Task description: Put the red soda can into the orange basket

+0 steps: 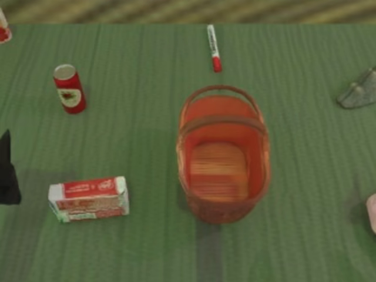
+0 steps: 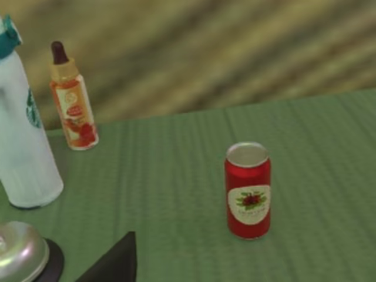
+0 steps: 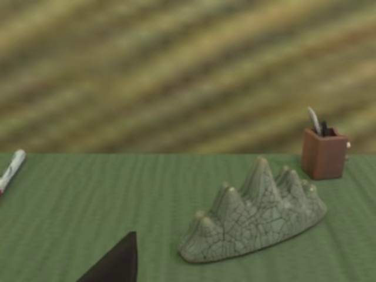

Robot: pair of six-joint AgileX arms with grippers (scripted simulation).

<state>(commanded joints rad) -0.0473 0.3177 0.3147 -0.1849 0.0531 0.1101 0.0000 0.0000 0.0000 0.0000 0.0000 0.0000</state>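
Your red soda can (image 1: 70, 89) stands upright at the worktop's (image 1: 141, 247) far left, well apart from the orange basket (image 1: 222, 154) in the middle. Your left pincer (image 1: 8, 170) sits at the left edge and the right pincer out of the top camera's view; whether either is released or clenched, you cannot tell.

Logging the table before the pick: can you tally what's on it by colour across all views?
Red or orange: 5 - can, basket, box, marker, dropper bottle
White: 1 - bottle
Grey-green: 1 - ridged holder
Brown: 1 - pen cup
Silver: 1 - bell
Pink: 1 - partly seen object
Total: 10
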